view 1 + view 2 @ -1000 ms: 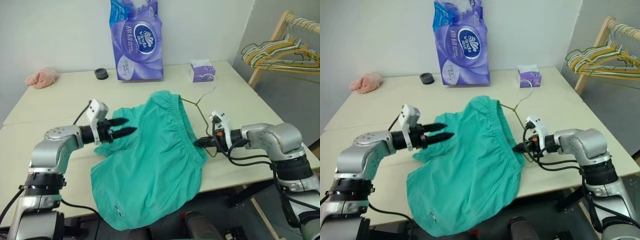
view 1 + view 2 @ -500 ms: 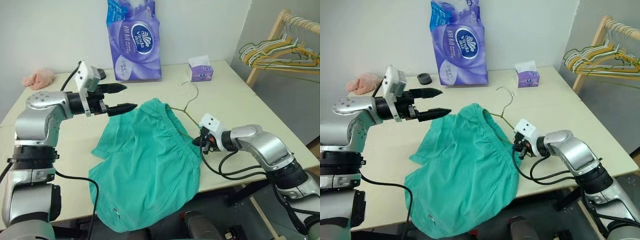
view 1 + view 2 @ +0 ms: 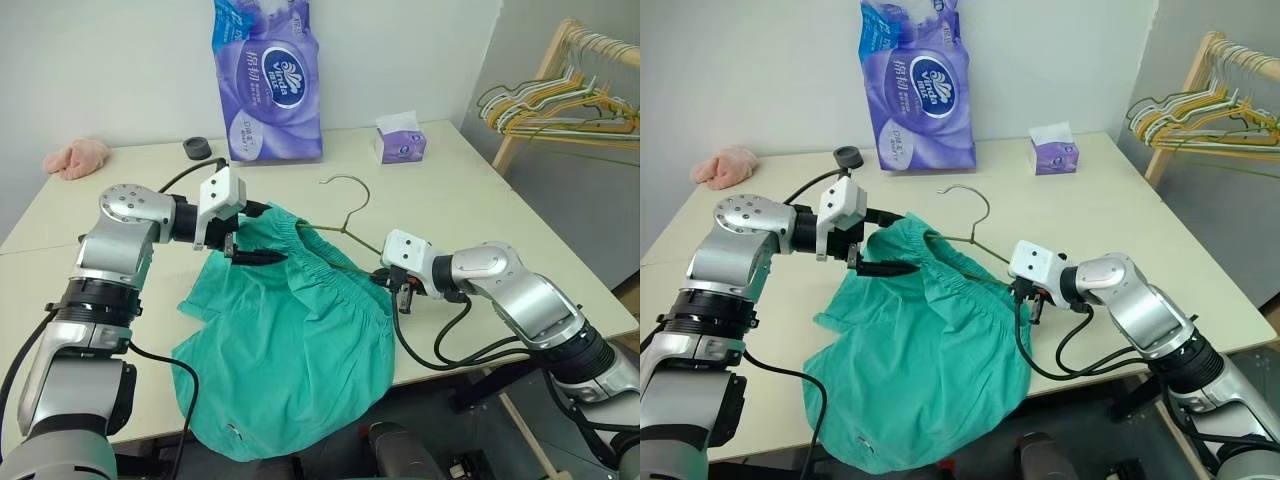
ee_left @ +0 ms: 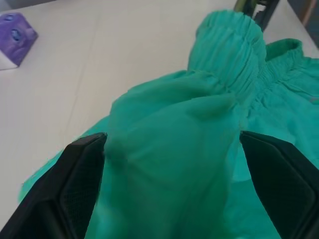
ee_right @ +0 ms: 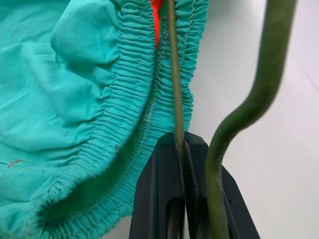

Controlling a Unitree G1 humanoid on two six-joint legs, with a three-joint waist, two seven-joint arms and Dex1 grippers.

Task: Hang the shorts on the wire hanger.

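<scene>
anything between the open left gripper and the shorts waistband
Nothing visible. The left gripper is open with the shorts fabric bunched right between its fingers. The right gripper is shut on the wire hanger beside the waistband.

Pretty even, soft indoor light with only faint shadows under the shorts (image 3: 290, 330) on the table (image 3: 470, 190), wrist close-ups a bit soft.

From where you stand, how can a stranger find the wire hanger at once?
On the table, look at the teal shorts. The wire hanger rises from their waistband, hook up, pinched by the right tool; it is dark and single, unlike the pale hangers on the rack.
</scene>
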